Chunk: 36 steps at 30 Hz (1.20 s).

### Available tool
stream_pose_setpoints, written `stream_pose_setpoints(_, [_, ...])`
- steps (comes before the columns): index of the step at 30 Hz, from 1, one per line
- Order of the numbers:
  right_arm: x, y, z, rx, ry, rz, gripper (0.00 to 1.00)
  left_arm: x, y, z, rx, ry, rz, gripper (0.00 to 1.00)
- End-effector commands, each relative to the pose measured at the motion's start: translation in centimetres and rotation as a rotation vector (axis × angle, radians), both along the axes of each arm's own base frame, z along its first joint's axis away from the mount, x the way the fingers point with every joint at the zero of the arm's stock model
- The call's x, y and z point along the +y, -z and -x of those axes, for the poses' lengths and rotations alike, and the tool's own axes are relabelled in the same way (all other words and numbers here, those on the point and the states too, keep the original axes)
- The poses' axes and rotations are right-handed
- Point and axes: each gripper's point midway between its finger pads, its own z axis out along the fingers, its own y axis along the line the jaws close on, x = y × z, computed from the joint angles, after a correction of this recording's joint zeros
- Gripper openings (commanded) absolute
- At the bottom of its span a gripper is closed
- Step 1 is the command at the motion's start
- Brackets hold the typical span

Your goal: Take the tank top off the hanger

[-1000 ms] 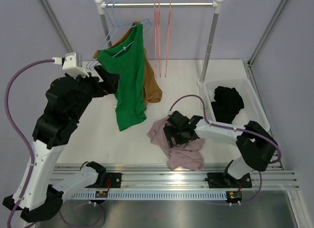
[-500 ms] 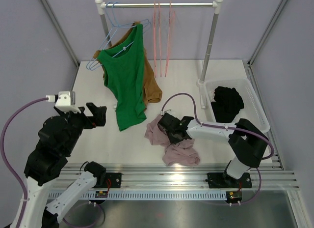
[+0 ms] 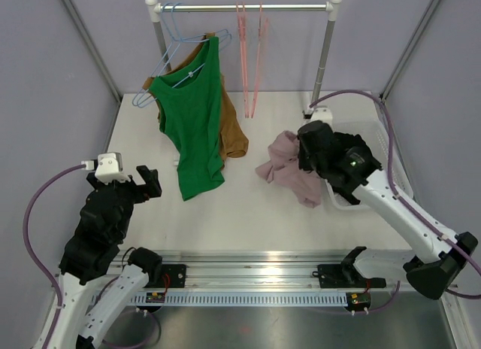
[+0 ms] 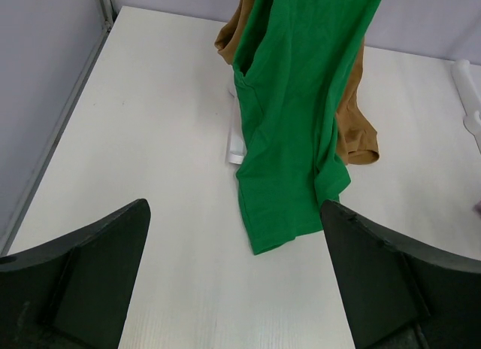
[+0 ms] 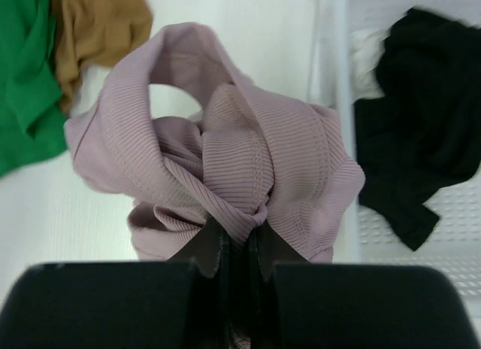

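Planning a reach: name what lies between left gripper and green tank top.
Bare table, in the left wrist view; a small white piece borders the green tank top.

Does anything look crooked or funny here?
Yes. The green tank top hangs lopsided at the left end of the rack. Its blue hanger tilts steeply, so one shoulder sits much lower than the other.
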Motion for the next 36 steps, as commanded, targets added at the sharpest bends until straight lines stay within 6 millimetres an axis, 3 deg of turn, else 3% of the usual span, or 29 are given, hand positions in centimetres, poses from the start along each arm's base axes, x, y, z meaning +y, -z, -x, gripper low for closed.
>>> stream_pose_setpoints(1, [-4.3,-5.6,-1.7,-0.125,0.099,0.021,0.00,0.2,-0.9,-0.8,-0.044,-0.025,0.015,0.99])
stream_pose_setpoints(2, [-5.2,-7.2,-2.4,-0.158,0.122,0.017,0.00,0.1,-0.9,-0.8,-0.042,-0.024,0.016,0.99])
stream_pose_setpoints(6, [-10.8,-9.8,-4.9,-0.220,0.310,0.037,0.00,0.0,-0.6,-1.0,-0.034,-0.020,0.018,0.99])
stream_pose_setpoints(7, [-13.7,-10.1,-5.5,-0.226,0.402,0.055,0.00,0.0,-0.7,-1.0,-0.036,-0.020,0.019,0.99])
stream_pose_setpoints(10, [-18.0,-10.2,-7.0,-0.239,0.529,0.086,0.00,-0.1,-0.6,-1.1,-0.035,-0.017,0.019,0.99])
stream_pose_setpoints(13, [-19.7,-8.7,-9.1,-0.238,0.562,0.091,0.00,-0.2,-0.5,-1.2,-0.029,-0.013,0.019,0.99])
stream_pose_setpoints(14, [-21.1,-6.7,-9.8,-0.197,0.599,0.099,0.00,-0.2,-0.5,-1.3,-0.027,-0.010,0.019,0.99])
stream_pose_setpoints(16, [-21.5,-4.5,-11.3,-0.159,0.596,0.048,0.00,-0.2,-0.4,-1.3,-0.024,-0.013,0.018,0.99])
stream_pose_setpoints(19, [-21.9,2.9,-13.4,0.014,0.602,-0.039,0.00,0.1,-0.3,-1.5,-0.024,-0.034,0.021,0.99])
stream_pose_setpoints(22, [-21.2,8.8,-13.6,0.155,0.586,-0.113,0.00,0.6,-0.2,-1.7,-0.021,-0.074,0.037,0.99])
stream_pose_setpoints(23, [-21.2,12.2,-13.3,0.235,0.598,-0.114,0.01,0.8,-0.2,-1.8,-0.015,-0.090,0.038,0.99])
stream_pose_setpoints(25, [-20.8,15.0,-13.2,0.303,0.595,-0.118,0.01,1.0,-0.2,-1.8,-0.016,-0.101,0.045,0.99])
stream_pose_setpoints(26, [-20.5,17.4,-13.0,0.364,0.587,-0.116,0.02,1.0,-0.1,-1.8,-0.015,-0.104,0.050,0.99])
stream_pose_setpoints(28, [-20.4,18.7,-12.7,0.406,0.585,-0.111,0.03,1.1,-0.1,-1.8,-0.014,-0.109,0.056,0.99])
stream_pose_setpoints(30, [-20.9,18.5,-12.7,0.400,0.608,-0.093,0.10,1.2,-0.1,-1.8,-0.015,-0.112,0.061,0.99])
stream_pose_setpoints(31, [-21.1,17.2,-13.0,0.367,0.617,-0.093,0.26,1.1,-0.3,-1.9,-0.020,-0.106,0.067,0.99])
stream_pose_setpoints(33, [-21.4,15.3,-12.9,0.343,0.627,-0.080,0.45,0.9,-0.5,-1.8,-0.024,-0.095,0.071,0.99])
stream_pose_setpoints(36, [-22.3,10.1,-13.1,0.249,0.653,-0.067,0.63,1.0,-1.3,-1.7,-0.023,-0.091,0.065,0.99])
